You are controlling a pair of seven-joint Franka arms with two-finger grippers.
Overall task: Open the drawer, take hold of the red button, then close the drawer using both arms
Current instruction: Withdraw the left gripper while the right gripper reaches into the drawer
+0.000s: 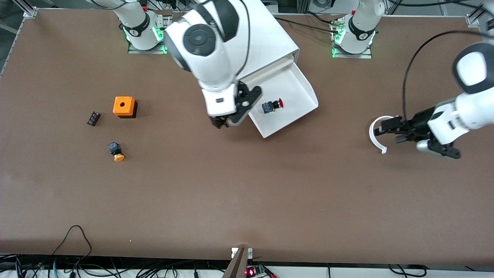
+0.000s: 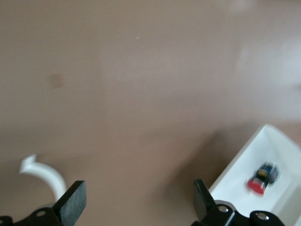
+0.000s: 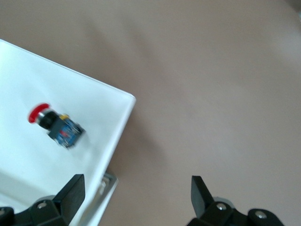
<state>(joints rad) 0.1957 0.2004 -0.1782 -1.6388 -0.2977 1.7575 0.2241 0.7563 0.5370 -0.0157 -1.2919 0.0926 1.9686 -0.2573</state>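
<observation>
The white drawer (image 1: 293, 87) stands pulled out of the cabinet (image 1: 270, 42). The button (image 1: 272, 105), with a red cap and a black-blue body, lies on its side in it. My right gripper (image 1: 223, 122) is open and empty, over the table beside the drawer's front corner toward the right arm's end. Its wrist view shows the drawer's corner (image 3: 117, 101) and the button (image 3: 56, 126), with the gripper (image 3: 136, 195) over the bare table. My left gripper (image 1: 389, 131) is open and empty, high over the table toward the left arm's end. Its wrist view (image 2: 140, 202) shows the drawer (image 2: 240, 172) and the button (image 2: 262, 178) farther off.
A white curved plastic piece (image 1: 375, 135) lies on the table well below the left gripper's fingertips and shows in the left wrist view (image 2: 44, 173). Toward the right arm's end lie an orange cube with a hole (image 1: 124, 107), an orange-capped button (image 1: 116, 151) and a small black part (image 1: 93, 118).
</observation>
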